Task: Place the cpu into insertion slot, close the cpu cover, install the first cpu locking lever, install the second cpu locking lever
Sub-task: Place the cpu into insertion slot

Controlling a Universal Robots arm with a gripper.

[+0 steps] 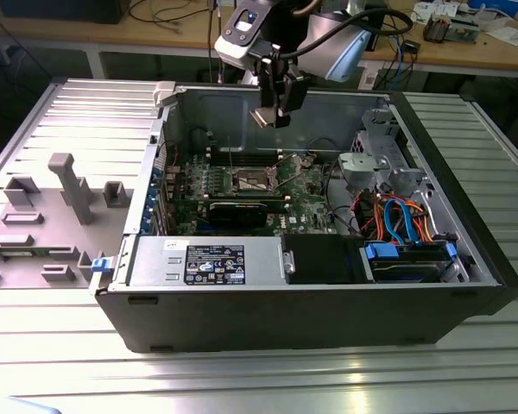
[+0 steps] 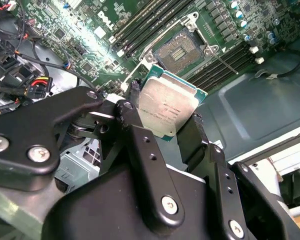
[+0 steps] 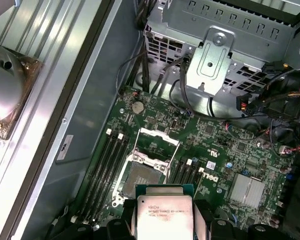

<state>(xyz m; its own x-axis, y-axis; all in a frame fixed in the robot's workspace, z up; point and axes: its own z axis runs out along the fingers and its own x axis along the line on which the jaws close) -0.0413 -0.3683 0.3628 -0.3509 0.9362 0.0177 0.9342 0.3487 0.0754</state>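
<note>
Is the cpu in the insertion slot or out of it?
Out. The gripper holds the cpu above the board; the insertion slot lies bare.

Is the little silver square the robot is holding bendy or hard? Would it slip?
Probably hard and stiff: the cpu looks flat, with no sag, though the gripper pinches it by its edges. Its smooth metal top looks slippery, so it might slide in a loose grip. It seems thin, so probably light.
</note>
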